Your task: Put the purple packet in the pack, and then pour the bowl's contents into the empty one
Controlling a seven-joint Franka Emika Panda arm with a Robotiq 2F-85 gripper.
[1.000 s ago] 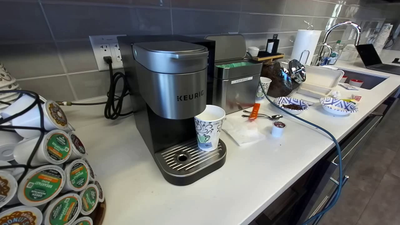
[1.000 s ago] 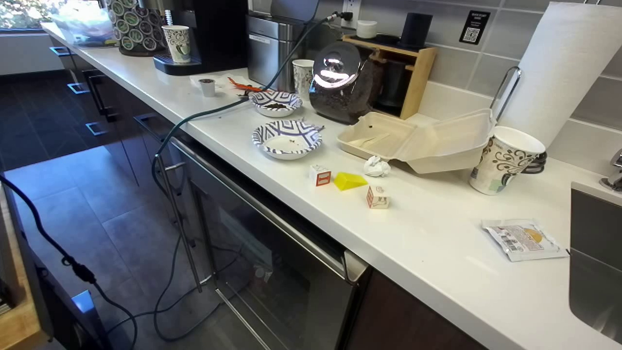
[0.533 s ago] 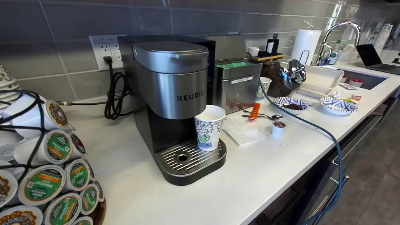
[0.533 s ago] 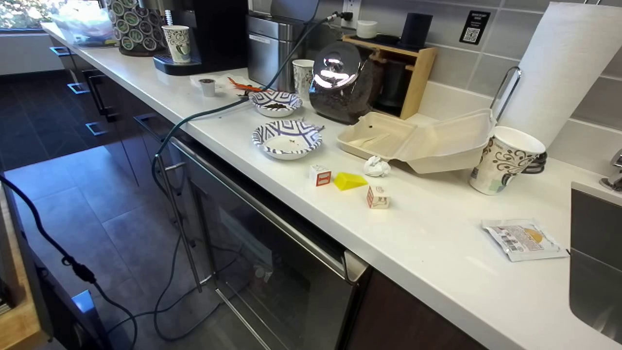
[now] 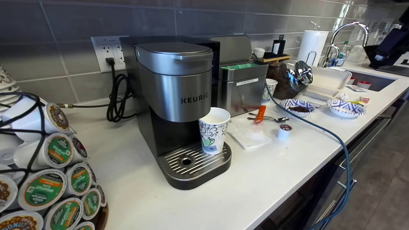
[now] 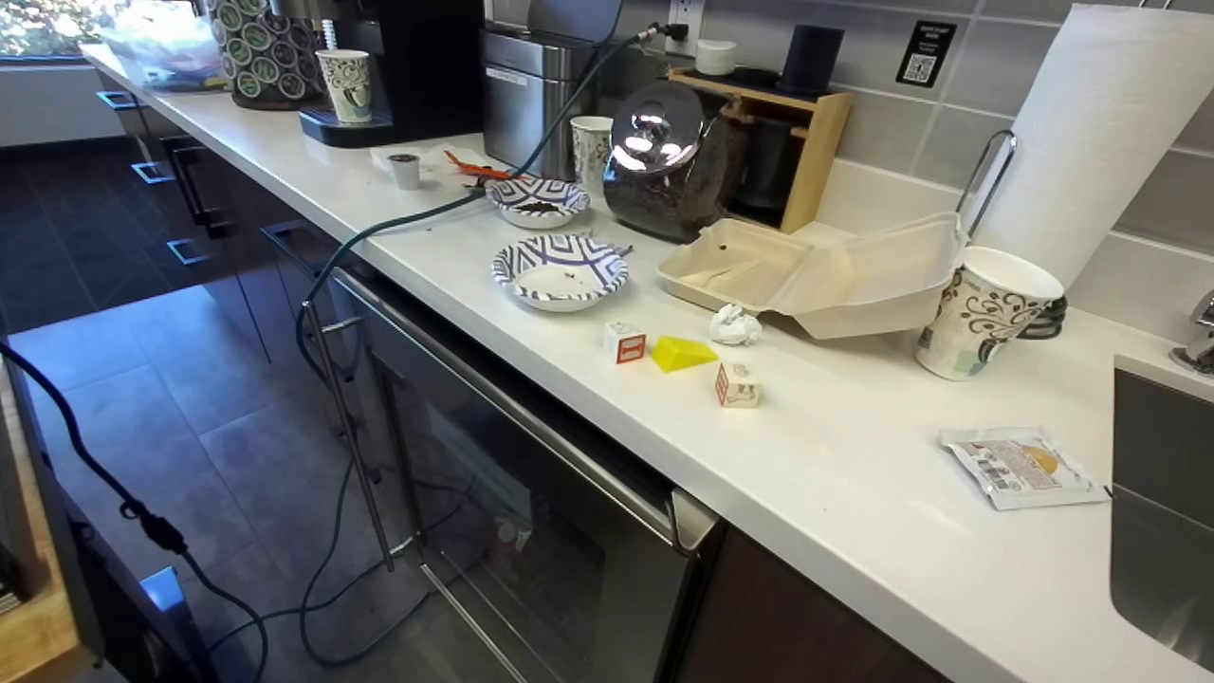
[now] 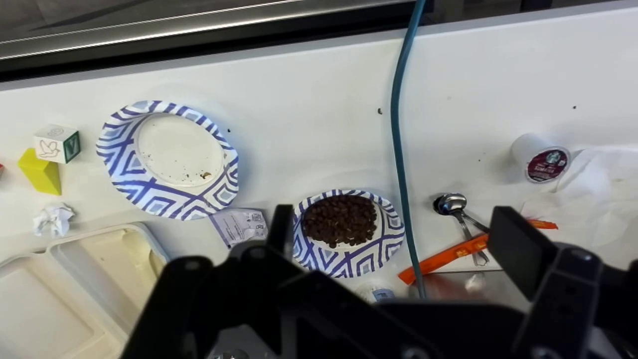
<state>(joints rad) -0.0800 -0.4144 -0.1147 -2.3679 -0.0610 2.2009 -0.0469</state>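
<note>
Hanging above the desk [image 7: 319,94], the end effector [image 7: 394,219] stands with its fingers [image 7: 282,224] spread wide and nothing gripped. The purple packet [image 7: 242,225] lies flat on the desk between the wider bowl [image 7: 169,144] and the smaller bowl [image 7: 331,258]; whether it touches or underlies the wider rim cannot be told. Neither half of the task appears done.

Risk 1, pickup: packet looks thin, so the tips may skid over it; a bite too near the rim could drag the wider bowl along.

Risk 2, approach: in the wrist view one finger shows right at the smaller bowl's edge. A low sideways move could knock it and scatter its dark bean-like pieces [image 7: 341,219].

Risk 3, placing: the open clamshell [image 6: 816,280], presumably the pack, looks light and might slide if brushed.

Risk 4, pour: the teal cable [image 7: 398,144] runs along the smaller bowl's edge and may snag on lifting; a paper-like wall may buckle when pinched, sending the load wide.
</note>
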